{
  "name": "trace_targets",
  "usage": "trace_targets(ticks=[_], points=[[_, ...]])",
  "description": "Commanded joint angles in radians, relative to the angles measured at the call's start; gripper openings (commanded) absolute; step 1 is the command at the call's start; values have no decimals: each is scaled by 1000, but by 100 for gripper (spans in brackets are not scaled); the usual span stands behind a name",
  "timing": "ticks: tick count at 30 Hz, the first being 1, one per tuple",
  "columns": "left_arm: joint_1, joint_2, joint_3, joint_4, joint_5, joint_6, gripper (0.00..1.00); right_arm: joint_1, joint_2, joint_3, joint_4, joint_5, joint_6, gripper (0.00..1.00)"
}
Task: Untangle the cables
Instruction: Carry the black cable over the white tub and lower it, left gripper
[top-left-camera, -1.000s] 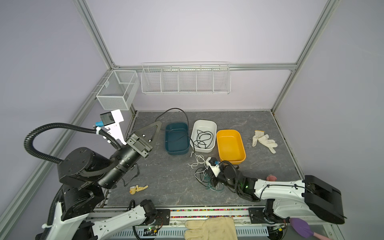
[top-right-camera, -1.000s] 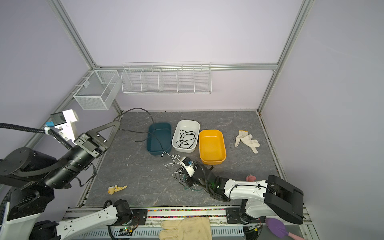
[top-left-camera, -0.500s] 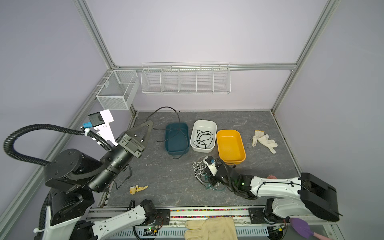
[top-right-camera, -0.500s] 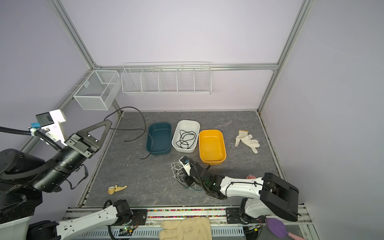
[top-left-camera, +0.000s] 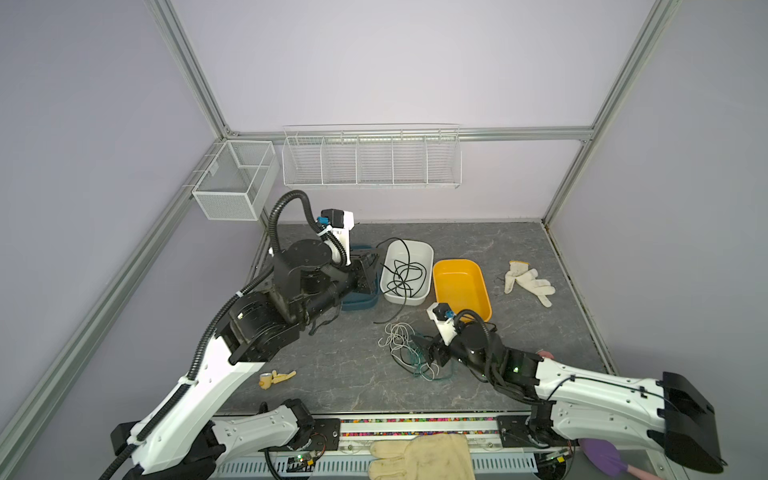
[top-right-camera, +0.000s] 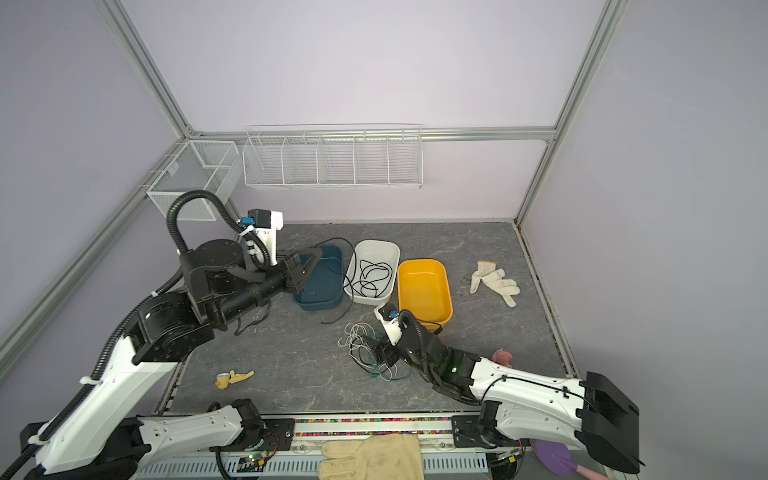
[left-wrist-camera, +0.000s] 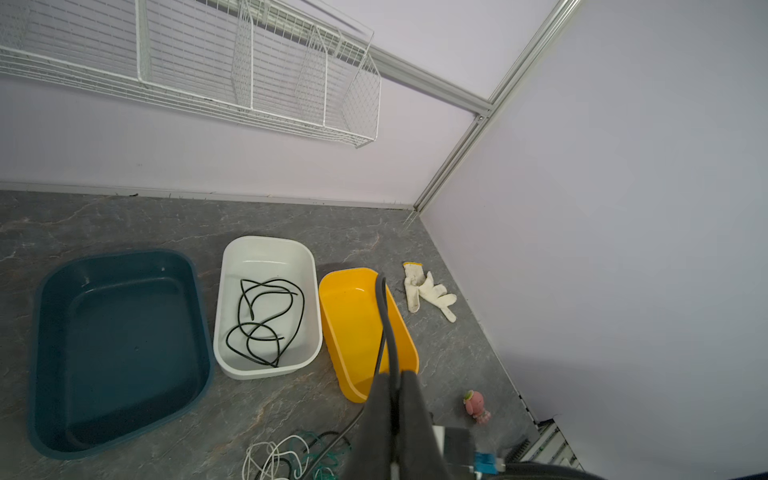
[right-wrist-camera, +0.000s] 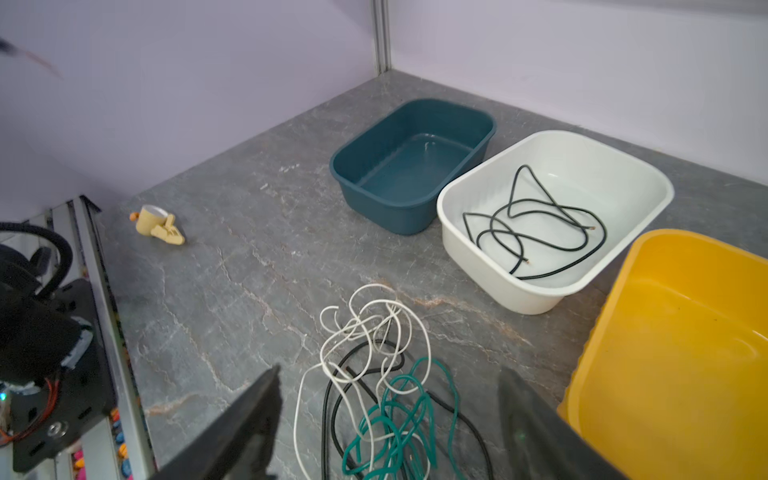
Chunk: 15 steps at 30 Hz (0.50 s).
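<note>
My left jaws pinch a black cable (left-wrist-camera: 383, 307); my right jaws stand spread wide above the tangled cables (right-wrist-camera: 386, 399).

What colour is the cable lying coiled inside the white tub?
Black. The cable in the white tub shows best in the right wrist view.

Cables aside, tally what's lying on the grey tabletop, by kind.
Tubs: 3 (teal tub, white tub, yellow tub)
Gloves: 1 (white glove)
Small toys: 2 (tan toy, pink toy)
Total: 6
</note>
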Motion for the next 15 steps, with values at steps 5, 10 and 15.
trace_targets(ticks=[5, 10, 15], points=[[107, 121, -13, 71, 169, 105, 0, -63, -164, -79, -26, 98, 67, 89], [165, 227, -21, 166, 262, 173, 0, -89, -194, -92, -30, 109, 104, 89], [231, 344, -17, 243, 314, 183, 0, -95, -196, -90, -37, 98, 110, 89]])
